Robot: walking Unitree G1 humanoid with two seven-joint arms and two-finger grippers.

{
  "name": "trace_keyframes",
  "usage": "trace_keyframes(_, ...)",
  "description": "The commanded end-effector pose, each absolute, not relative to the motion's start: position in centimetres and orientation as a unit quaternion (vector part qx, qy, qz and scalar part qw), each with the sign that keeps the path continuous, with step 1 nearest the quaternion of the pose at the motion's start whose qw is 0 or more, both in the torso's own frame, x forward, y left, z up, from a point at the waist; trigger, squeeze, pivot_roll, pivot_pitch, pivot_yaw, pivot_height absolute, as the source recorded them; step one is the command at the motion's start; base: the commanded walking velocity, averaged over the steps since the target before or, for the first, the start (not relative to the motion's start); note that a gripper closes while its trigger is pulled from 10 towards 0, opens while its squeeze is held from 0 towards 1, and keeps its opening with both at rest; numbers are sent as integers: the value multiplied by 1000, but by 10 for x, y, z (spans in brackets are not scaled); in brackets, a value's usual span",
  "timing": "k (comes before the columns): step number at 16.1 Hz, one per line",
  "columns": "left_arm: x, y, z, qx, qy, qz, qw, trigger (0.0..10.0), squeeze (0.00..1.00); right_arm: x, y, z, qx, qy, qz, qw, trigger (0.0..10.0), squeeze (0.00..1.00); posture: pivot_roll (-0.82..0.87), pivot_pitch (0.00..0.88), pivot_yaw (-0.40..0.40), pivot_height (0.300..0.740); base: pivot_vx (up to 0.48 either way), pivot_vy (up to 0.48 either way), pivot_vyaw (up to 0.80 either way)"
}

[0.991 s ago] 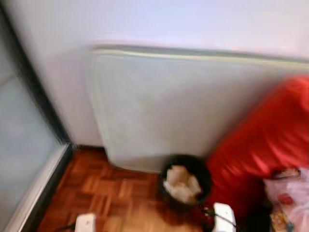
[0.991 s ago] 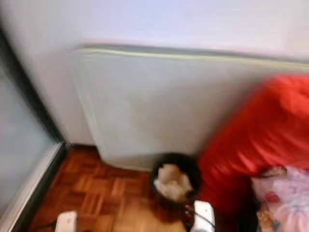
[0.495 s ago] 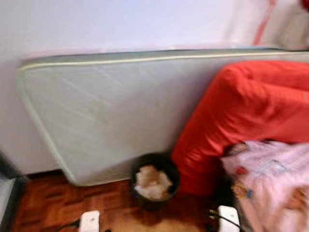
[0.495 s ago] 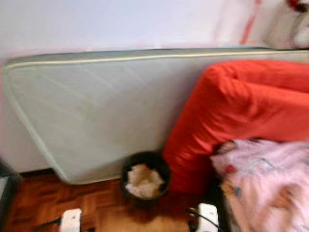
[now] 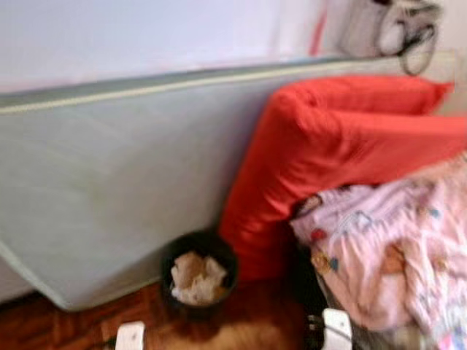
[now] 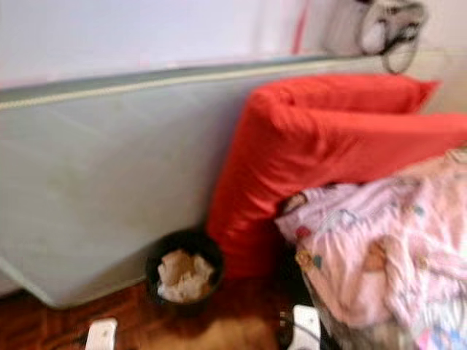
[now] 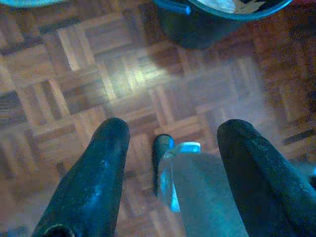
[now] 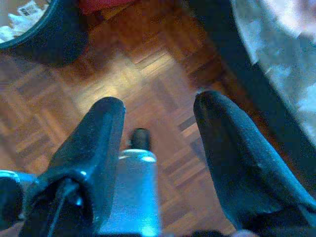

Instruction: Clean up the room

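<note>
The pink blanket point(image 5: 379, 270) lies crumpled at 4 o'clock, below the red cushion point(image 5: 343, 153). I judge it soft and light; you should take a raised fold. The black bin point(image 5: 198, 281), at 6 o'clock by the mattress point(image 5: 102, 197), holds crumpled paper point(image 5: 195, 277). The left gripper point(image 7: 173, 148) and right gripper point(image 8: 158, 128) hang wide apart, holding nothing, over the wood floor point(image 7: 98, 74).

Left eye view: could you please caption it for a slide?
Black bin of crumpled paper on parquet, between a leaning grey mattress and a red cushion.
</note>
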State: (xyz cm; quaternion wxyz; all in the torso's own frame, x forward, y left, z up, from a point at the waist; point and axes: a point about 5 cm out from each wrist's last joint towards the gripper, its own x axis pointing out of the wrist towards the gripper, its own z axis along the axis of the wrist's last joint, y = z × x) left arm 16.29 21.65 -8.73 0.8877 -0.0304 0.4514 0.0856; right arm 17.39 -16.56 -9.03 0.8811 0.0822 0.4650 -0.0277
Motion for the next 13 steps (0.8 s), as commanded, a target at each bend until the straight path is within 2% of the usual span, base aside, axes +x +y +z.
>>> trace_keyframes(1,194,206,-73,74,421,-30,904,10000,0,178,-199,-85,166,455,-68,872,10000,0,110,0,19,740,0,0,-769)
trace_keyframes(9,190,212,-74,70,425,-22,902,10000,0,173,-195,-88,155,461,-71,871,10000,0,101,0,23,740,0,0,-769)
trace_keyframes(13,178,219,-79,-2,444,-3,896,10000,0,158,-189,-94,134,476,-56,867,10000,0,58,0,48,740,0,0,-720)
